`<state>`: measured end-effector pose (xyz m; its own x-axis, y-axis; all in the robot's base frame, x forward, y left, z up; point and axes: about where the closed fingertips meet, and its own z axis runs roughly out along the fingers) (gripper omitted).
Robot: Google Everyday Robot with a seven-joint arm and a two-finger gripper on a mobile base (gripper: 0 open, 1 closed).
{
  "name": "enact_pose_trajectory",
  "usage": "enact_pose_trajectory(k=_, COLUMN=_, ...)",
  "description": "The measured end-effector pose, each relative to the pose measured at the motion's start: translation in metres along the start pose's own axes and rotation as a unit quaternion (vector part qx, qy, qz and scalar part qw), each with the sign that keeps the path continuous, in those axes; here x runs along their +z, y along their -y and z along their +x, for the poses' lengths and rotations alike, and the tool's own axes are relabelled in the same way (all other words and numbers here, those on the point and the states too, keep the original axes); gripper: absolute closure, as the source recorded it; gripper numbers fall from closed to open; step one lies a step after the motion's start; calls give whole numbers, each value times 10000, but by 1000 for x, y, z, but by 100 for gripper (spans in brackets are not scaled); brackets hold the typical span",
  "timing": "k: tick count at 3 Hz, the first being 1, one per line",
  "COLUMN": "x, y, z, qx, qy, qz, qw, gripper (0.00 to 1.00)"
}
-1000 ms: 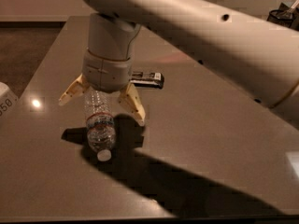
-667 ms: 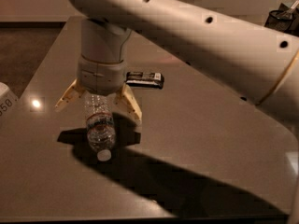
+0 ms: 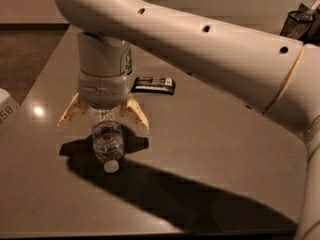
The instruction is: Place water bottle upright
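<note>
The water bottle [image 3: 107,140] is clear and ribbed, with a red label band and a white cap [image 3: 111,166]. It lies on its side on the dark table [image 3: 200,134], cap pointing toward the camera. My gripper [image 3: 104,121] hangs straight down over the bottle's rear end. Its two tan fingers [image 3: 136,115] are spread wide, one on each side of the bottle, and neither presses on it. The bottle's base is hidden under the wrist.
A flat black object [image 3: 153,85] lies on the table behind the gripper. A green can [image 3: 128,60] shows partly behind the wrist. A white thing [image 3: 6,108] sits at the left edge. A black mesh holder [image 3: 299,24] stands far right. The big white arm spans the upper view.
The gripper has moved a little down and to the left over the bottle. The bottle has not moved.
</note>
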<state>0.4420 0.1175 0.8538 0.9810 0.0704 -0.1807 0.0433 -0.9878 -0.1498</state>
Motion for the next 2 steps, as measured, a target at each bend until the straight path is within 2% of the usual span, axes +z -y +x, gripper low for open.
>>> enact_pose_trajectory(k=2, x=7, y=-11, z=6, qx=-336, qy=-413, qz=-235, qw=9983, gripper=0)
